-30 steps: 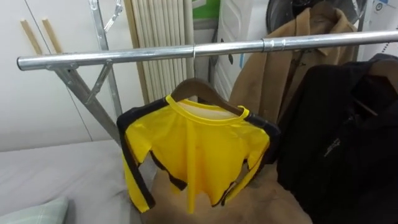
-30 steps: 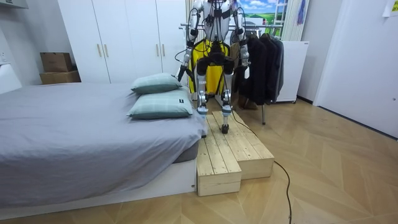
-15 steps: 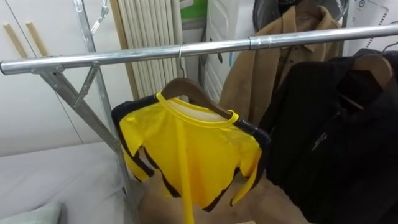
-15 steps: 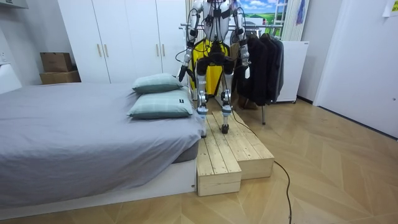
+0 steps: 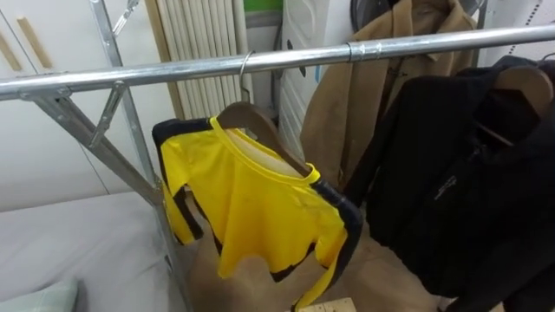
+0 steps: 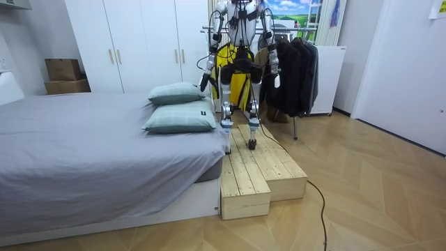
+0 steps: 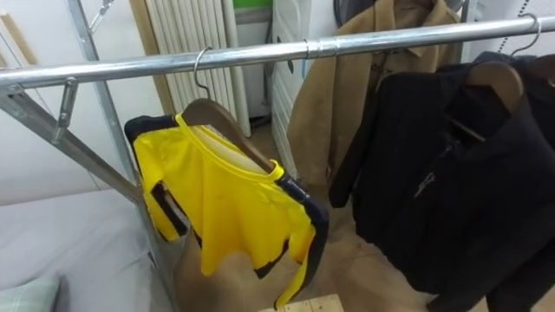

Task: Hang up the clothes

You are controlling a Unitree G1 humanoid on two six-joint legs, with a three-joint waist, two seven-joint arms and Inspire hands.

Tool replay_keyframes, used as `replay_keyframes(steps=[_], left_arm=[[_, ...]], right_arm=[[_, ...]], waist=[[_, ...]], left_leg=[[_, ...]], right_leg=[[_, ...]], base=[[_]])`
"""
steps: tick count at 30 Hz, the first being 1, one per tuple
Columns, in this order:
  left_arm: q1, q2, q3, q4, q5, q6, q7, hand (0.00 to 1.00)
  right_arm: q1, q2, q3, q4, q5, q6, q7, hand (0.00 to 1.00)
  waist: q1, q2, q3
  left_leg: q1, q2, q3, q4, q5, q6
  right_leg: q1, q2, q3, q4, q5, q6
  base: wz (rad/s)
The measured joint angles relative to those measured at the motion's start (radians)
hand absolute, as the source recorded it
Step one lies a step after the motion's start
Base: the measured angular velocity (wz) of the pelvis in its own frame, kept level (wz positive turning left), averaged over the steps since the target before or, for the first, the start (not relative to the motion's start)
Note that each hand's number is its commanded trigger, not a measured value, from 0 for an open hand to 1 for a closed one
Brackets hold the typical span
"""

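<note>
A yellow shirt with black trim [image 5: 251,204] hangs on a wooden hanger [image 5: 254,124], whose hook sits over the metal rail [image 5: 286,61] of a clothes rack. The shirt hangs turned at a slant, its right shoulder lower and nearer to me. In the room view I stand on a wooden platform [image 6: 258,167] facing the rack, my back to the camera. My left hand [image 6: 203,79] hangs low at the room view's left and my right hand [image 6: 277,79] at its right, both apart from the shirt [image 6: 233,73].
A black jacket [image 5: 460,191] hangs on the same rail to the right of the shirt, and a tan coat hangs behind the rail. The rack's slanted brace [image 5: 95,143] stands at the left. A grey bed [image 6: 90,153] with pillows [image 6: 178,115] lies to my left, beside white wardrobes [image 6: 139,42].
The eye view has shifted, so rail and clothes sit further left. The shirt has turned on its hook from nearly facing me to a slant. My stance is unchanged.
</note>
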Motion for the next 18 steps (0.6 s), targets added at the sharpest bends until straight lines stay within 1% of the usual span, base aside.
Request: replay_keyframes(steps=[7, 13, 18], left_arm=[[-0.001, 0.0, -0.001, 0.0, 0.001, 0.0, 0.0, 0.0], [-0.001, 0.0, -0.001, 0.0, -0.01, 0.0, 0.004, 0.0], [-0.001, -0.001, 0.0, 0.0, -0.013, 0.0, 0.011, 0.0]], right_arm=[[0.003, 0.002, 0.001, 0.001, 0.005, 0.0, 0.0, 0.0], [0.003, 0.002, 0.0, -0.005, 0.005, 0.0, -0.011, 0.0], [0.001, 0.002, 0.001, -0.006, 0.005, -0.001, -0.032, 0.0]], waist=[[-0.001, 0.0, -0.0013], [0.001, 0.004, -0.0068], [0.001, 0.005, -0.0063]], left_leg=[[0.0, 0.0, -0.003, -0.001, 0.0, 0.0], [0.001, 0.002, 0.002, -0.002, 0.0, 0.0], [0.002, 0.002, 0.002, -0.002, 0.0, 0.0]], right_leg=[[-0.002, 0.0, 0.002, 0.002, 0.001, -0.001], [0.001, 0.004, 0.003, 0.004, 0.007, -0.003], [0.001, 0.004, 0.003, 0.004, 0.007, -0.003]], base=[[0.0], [0.0], [0.0]])
